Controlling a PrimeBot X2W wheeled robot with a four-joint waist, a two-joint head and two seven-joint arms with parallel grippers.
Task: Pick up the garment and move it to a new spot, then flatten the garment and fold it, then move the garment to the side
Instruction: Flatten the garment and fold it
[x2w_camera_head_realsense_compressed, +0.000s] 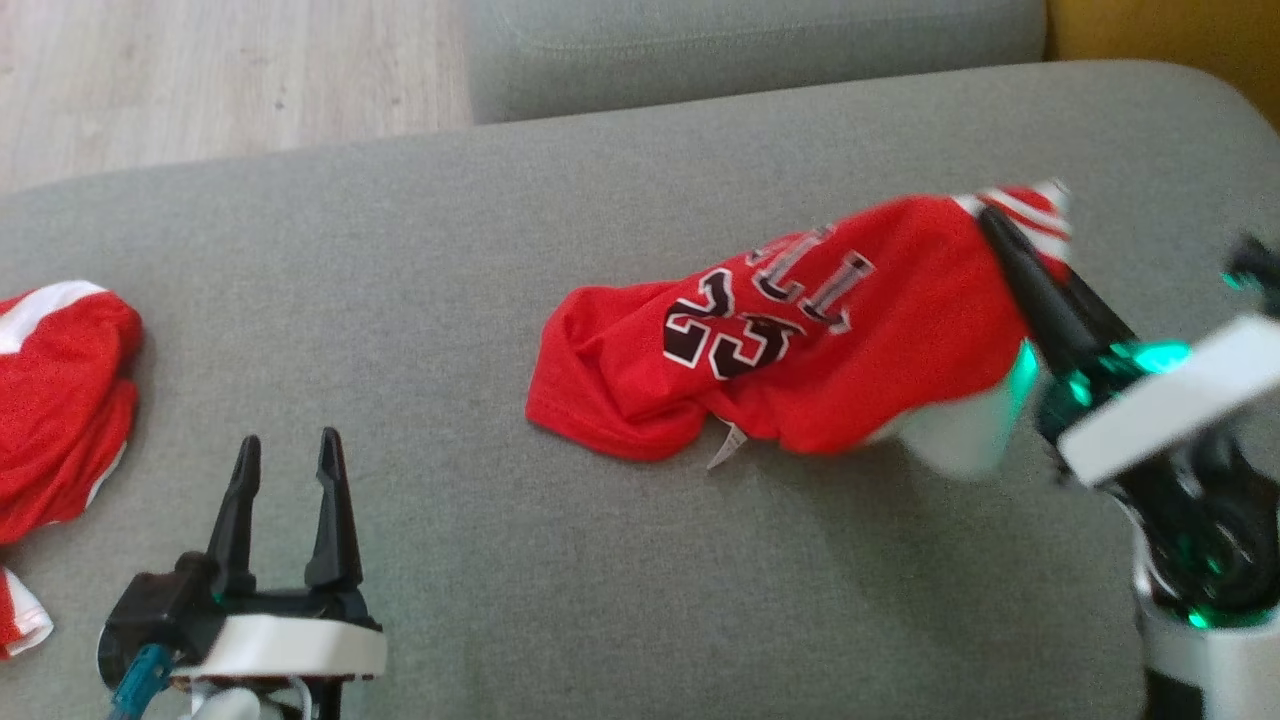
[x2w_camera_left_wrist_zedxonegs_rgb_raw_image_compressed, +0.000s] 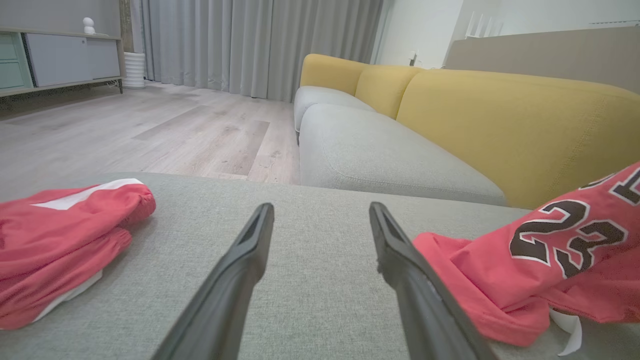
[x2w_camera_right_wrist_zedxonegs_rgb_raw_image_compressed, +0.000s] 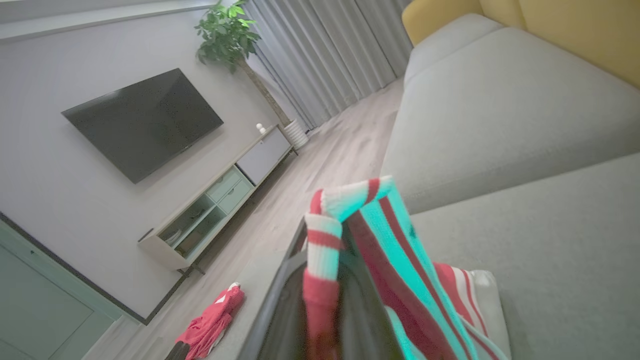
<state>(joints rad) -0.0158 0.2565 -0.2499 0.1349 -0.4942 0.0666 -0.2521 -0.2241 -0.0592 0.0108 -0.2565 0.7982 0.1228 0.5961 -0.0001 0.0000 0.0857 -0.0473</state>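
At right, striped trim (x2w_camera_head_realsense_compressed: 1030, 205) of red jersey (x2w_camera_head_realsense_compressed: 800, 340) clamped by right gripper (x2w_camera_head_realsense_compressed: 992, 222), forearm slanted in; left gripper (x2w_camera_head_realsense_compressed: 288, 450) held spread, empty, low over grey sofa cushion (x2w_camera_head_realsense_compressed: 600, 560).

The red jersey (x2w_camera_head_realsense_compressed: 900, 330) bears a dark, white-edged number 23 (x2w_camera_head_realsense_compressed: 735, 325); the block letters (x2w_camera_head_realsense_compressed: 815, 275) beside it are creased and only partly legible.
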